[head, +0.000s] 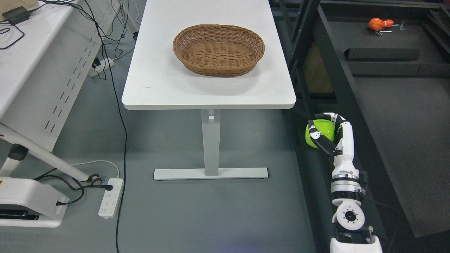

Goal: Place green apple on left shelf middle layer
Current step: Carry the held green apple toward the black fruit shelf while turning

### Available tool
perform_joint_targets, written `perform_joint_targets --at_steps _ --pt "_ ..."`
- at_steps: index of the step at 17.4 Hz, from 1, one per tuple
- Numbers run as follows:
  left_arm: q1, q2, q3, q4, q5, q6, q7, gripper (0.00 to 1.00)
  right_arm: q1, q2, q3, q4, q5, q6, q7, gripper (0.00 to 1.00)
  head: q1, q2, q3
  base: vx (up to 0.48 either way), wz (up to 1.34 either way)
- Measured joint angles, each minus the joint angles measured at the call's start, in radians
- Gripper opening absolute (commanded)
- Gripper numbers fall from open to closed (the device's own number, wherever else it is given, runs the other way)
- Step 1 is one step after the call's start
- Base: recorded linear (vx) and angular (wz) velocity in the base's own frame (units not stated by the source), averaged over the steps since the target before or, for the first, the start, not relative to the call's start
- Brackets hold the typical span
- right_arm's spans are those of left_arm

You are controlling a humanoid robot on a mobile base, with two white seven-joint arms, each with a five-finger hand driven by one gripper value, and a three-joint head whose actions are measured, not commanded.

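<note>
My right hand (325, 131) rises from the lower right on a white arm and is shut on a bright green apple (321, 130), with white and black fingers (321, 140) wrapped across its front. Hand and apple hang in the air below the front right corner of the white table (158, 84), next to the dark shelf frame (337, 77) on the right. My left arm does not show.
An empty brown wicker basket (218, 49) sits on the white table. An orange object (379, 24) lies on the dark shelf at the top right. A white desk (35, 63), cables and a power strip (110, 196) occupy the left floor.
</note>
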Motion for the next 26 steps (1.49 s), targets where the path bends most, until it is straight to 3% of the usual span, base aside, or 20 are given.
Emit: perform_joint_targets --at_steps 15,26 --pt "0.000 0.000 0.000 0.000 0.000 0.002 0.000 1.00 0.021 0.008 0.068 -0.037 -0.001 0.001 0.000 0.00 0.0000 0.000 0.000 -0.241 0.07" --pt "0.000 0.000 0.000 0.000 0.000 0.000 0.000 1.00 0.022 0.009 0.076 -0.042 -0.001 0.003 -0.003 0.00 0.0000 0.000 0.000 -0.221 -0.52"
